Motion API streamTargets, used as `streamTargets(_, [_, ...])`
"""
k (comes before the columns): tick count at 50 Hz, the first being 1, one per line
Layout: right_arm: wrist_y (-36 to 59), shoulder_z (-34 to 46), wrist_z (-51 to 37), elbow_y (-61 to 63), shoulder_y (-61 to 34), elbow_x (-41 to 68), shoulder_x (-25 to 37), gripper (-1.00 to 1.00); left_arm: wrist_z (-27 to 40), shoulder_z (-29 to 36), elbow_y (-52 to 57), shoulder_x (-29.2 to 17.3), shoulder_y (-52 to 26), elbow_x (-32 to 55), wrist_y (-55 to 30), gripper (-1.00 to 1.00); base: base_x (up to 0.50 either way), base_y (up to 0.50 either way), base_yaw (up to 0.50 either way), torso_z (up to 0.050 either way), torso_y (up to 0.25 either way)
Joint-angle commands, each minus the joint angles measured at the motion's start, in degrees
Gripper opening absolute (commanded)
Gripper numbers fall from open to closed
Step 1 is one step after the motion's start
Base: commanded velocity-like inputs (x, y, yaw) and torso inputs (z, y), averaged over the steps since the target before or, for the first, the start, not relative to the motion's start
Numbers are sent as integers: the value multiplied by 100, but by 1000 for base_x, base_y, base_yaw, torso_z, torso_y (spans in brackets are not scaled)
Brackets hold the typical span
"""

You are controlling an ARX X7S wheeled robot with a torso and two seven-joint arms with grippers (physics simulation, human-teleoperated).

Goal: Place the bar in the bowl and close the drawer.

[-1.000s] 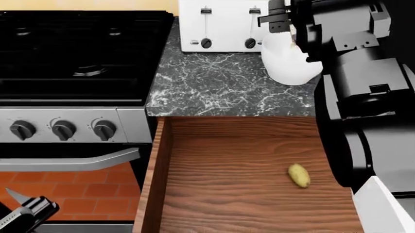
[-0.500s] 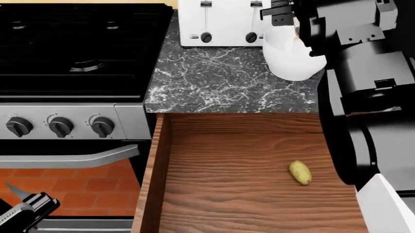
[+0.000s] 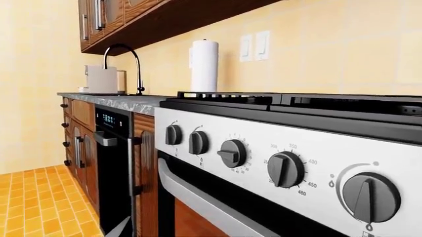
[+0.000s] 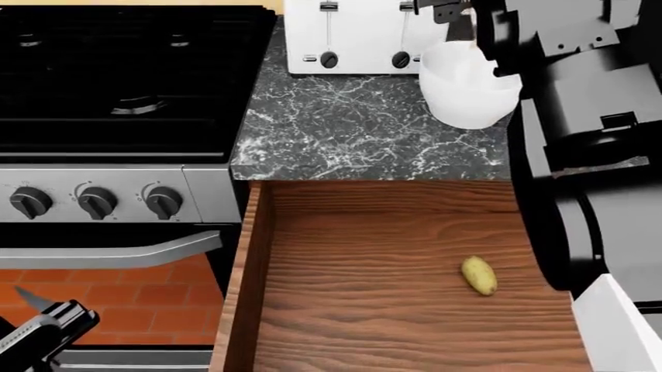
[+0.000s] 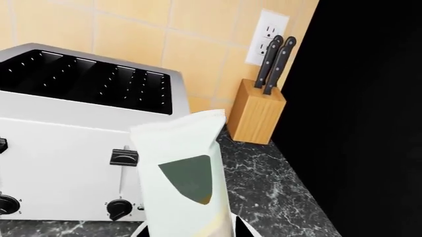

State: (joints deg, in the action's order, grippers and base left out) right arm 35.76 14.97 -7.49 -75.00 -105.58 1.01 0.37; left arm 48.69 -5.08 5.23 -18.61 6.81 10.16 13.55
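Note:
The bar (image 5: pixel 185 168), a white wrapper with a dark green patch, stands upright between the jaws of my right gripper (image 5: pixel 188 232), which is shut on it. In the head view that gripper (image 4: pixel 452 14) hovers over the far rim of the glossy white bowl (image 4: pixel 466 93) on the marble counter. The reddish-brown wooden drawer (image 4: pixel 352 232) is pulled wide open below the counter; its handle is out of view. My left gripper (image 4: pixel 39 316) hangs low in front of the oven, far from the drawer, and only one pale fingertip shows.
A small yellow-brown lump (image 4: pixel 478 276) lies in the drawer. A white toaster (image 4: pixel 352 39) stands behind the bowl, with a knife block (image 5: pixel 257 111) beside it. The black stove (image 4: pixel 124 77) and its oven handle (image 4: pixel 114 252) are on the left, next to the drawer's side wall.
The head view tipped slightly, sliding the counter up in frame. My right gripper with the bar shifted a little toward the bowl's far rim. The left gripper edged upward.

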Motion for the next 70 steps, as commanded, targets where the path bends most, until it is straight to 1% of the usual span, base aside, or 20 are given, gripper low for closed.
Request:
streamTargets(1, [-20,112,2,1,-105,-32,-15,-100,5,37,-84,-7,-85,-19,-48,100,0,0,0,0,0])
streamTargets(13, [-20,119,1,1,-114,-30,-16,-100,48,81,-19,-34,-147,-77,-217,100,0,0,0,0,0])
streamTargets(48, [4,223,38,1,-235,-57,3,-100,107,79,349,-100,-66,-75,-345,100,0,0,0,0,-83])
streamTargets(70, [-4,195,18,1,-156,-58,26,-100,145,128,418,-109,-106,-123,-413,100,0,0,0,0,-1])
